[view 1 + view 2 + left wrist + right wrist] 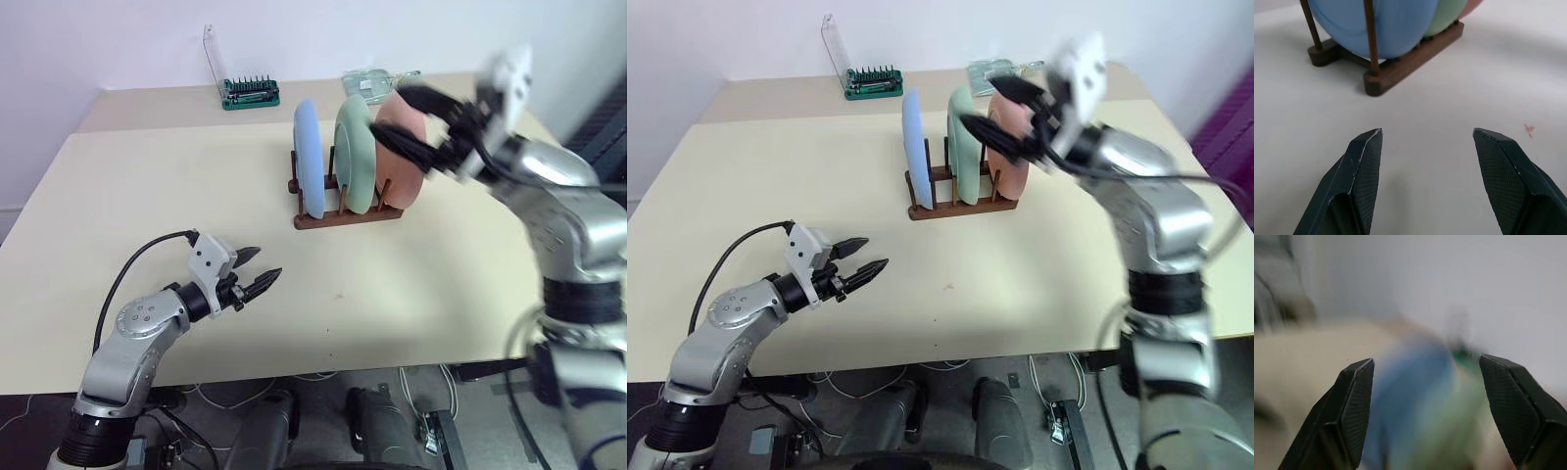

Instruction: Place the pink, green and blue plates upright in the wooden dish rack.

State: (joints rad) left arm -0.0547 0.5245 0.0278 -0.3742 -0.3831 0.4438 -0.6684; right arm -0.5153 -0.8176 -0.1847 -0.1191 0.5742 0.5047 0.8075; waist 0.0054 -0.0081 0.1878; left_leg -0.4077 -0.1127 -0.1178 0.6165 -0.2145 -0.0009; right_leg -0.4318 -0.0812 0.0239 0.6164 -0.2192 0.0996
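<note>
Left gripper (pixel 257 269) hovers open, empty. Right gripper (pixel 1004 116) open beside pink plate (pixel 407 147), holding nothing. Racked plates appear light, rigid, smooth: grasp upper rims.

L arm bent at the elbow, forearm reaching fwd low over the table edge, a black cable looping off the wrist. L gripper (pixel 263 269) points fwd and a bit toward the R, roughly level, jaws apart w/ nothing between them; wrist view shows both black fingers (pixel 1364 166) spread wide, textured pads facing in. R arm raised much higher, upper arm out to the side, forearm angled in toward the L, blurred. R gripper (pixel 985 106) points fwd and L, about level, black fingers (pixel 1354 404) well apart, nothing gripped; white wrist housing sits above it.
</note>
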